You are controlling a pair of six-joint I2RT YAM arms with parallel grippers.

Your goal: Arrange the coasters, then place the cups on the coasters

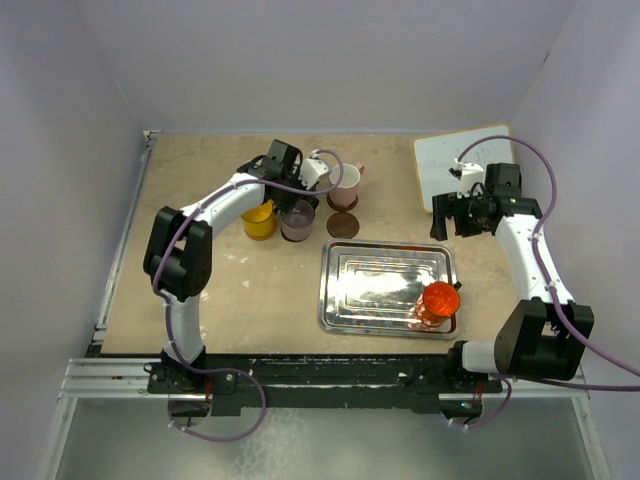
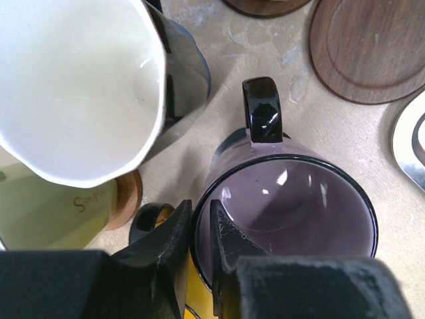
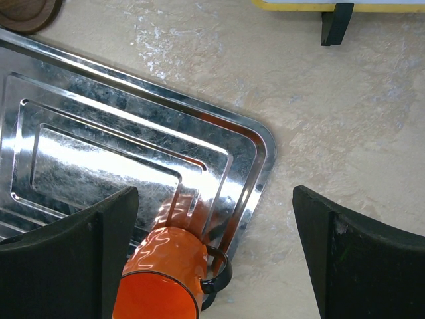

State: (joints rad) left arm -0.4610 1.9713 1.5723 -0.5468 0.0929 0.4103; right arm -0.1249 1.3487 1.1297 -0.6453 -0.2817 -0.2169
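Observation:
My left gripper is slightly open and opening around the near rim of the translucent purple cup, one finger inside and one outside. This cup stands upright on the table, its black handle pointing away. Pressed close beside it are the yellow-orange cup, a black cup with a white inside and a pale cream cup on an orange-brown coaster. Two dark brown coasters lie beyond. The orange-red cup stands in the tray corner below my open right gripper.
The steel tray fills the table's middle right. A pinkish-white cup stands on a dark coaster behind a bare dark coaster. A white board with a yellow edge lies at the back right, just behind my right gripper.

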